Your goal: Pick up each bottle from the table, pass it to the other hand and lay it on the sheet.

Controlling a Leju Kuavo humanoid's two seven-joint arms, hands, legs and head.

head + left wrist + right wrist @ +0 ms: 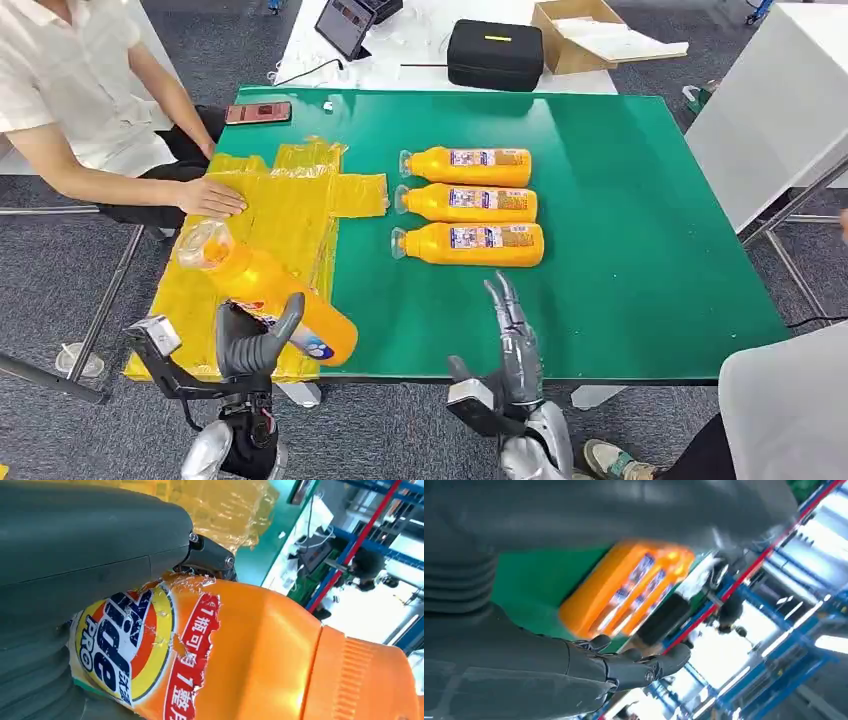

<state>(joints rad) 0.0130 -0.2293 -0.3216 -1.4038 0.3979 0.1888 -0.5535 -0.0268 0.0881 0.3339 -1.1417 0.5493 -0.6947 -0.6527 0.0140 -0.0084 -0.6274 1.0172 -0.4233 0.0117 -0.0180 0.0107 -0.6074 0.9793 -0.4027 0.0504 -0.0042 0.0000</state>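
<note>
Head view: your left hand grips the bottle well above the sheet, right hand empty, fingers straight, near three bottles.

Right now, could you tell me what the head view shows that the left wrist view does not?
Head view alone: three orange bottles lying in a row on the green table, the open right hand, and a person's hand resting on the yellow sheet. Left wrist view alone: the torn label up close. Both: the held bottle in the left hand.
</note>
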